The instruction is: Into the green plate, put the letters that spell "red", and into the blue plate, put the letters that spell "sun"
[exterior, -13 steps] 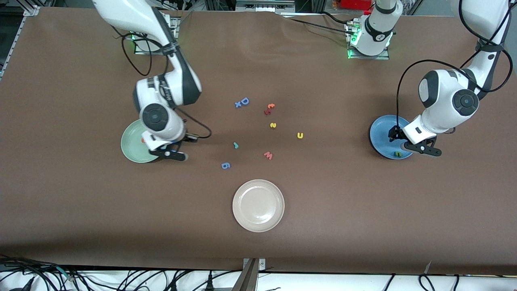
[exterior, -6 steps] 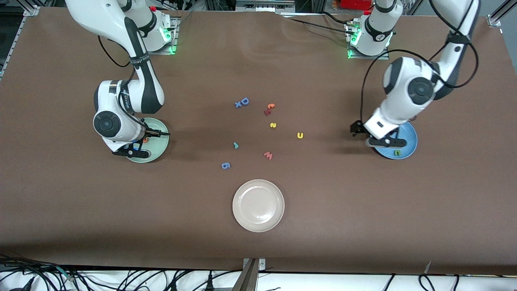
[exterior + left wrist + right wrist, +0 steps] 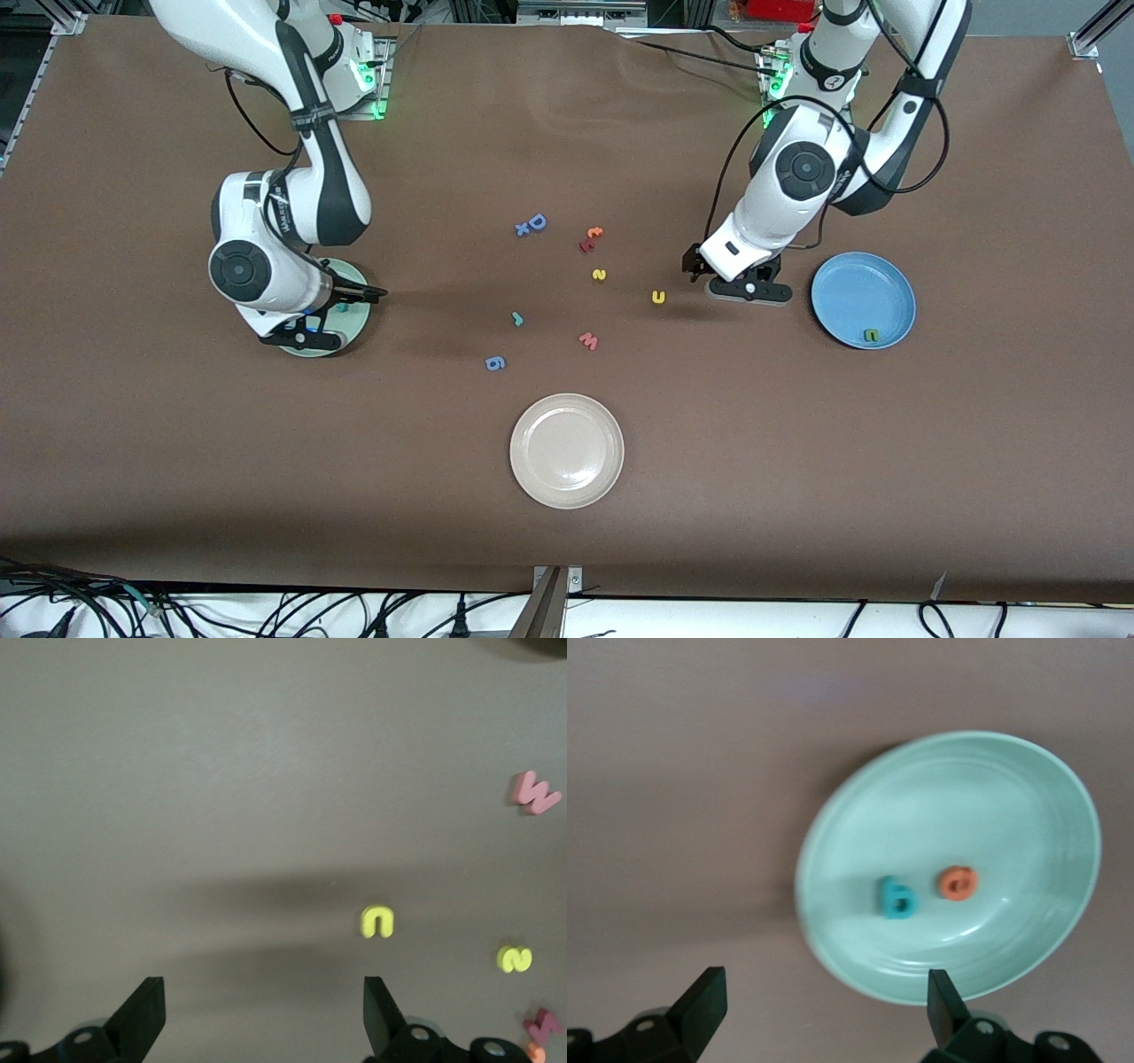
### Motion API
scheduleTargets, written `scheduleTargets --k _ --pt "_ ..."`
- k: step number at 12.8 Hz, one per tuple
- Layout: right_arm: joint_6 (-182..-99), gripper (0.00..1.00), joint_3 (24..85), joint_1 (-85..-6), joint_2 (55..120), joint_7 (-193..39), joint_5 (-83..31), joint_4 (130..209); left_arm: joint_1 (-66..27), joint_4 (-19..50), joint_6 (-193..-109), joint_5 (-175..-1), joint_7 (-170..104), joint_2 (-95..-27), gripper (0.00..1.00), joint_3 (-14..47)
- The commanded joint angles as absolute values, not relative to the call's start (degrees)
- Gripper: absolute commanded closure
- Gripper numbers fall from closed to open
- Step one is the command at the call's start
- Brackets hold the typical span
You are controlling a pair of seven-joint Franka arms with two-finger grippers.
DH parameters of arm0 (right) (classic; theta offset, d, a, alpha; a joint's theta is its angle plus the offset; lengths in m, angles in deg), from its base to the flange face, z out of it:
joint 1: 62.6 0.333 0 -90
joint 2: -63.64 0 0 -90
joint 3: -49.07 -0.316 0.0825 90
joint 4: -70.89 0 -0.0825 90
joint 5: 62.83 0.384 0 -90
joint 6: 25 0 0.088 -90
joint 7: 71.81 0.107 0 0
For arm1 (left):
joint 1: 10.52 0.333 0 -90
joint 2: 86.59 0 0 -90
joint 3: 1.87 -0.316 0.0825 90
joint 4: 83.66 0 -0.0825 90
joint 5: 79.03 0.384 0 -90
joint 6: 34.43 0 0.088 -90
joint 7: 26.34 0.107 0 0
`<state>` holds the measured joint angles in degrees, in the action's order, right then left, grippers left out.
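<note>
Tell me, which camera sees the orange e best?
The right wrist view: the orange e lies plain in the green plate beside the teal d. In the front view the right arm hides it. The left wrist view shows none of it.

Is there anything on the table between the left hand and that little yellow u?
Nothing: in the front view only bare brown table separates the open left hand from the yellow u.

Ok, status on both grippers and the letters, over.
Left gripper open, empty, beside yellow u. Right gripper open over green plate; teal d, orange e in it. Green n in blue plate. Teal r, yellow s on table.
</note>
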<state>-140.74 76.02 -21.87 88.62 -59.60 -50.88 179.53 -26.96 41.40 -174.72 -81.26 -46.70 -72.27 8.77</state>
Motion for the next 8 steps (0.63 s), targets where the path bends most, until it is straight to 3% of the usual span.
scheduleTargets --k 1,4,8 --pt "-139.6 0.0 72.5 -20.5 88.3 -53.4 -50.2 176.3 -29.1 39.2 -178.4 -81.5 -46.7 -66.0 0.1 8.2" --pt "-144.2 0.0 68.8 -19.4 89.3 -50.3 -50.2 175.0 -32.0 37.6 -183.4 -81.6 -51.8 -61.2 0.2 8.2" --pt "-153.8 0.0 63.3 -17.9 93.5 -45.4 -50.0 174.4 -34.1 35.6 -183.9 -81.5 -53.8 -58.6 0.25 8.2"
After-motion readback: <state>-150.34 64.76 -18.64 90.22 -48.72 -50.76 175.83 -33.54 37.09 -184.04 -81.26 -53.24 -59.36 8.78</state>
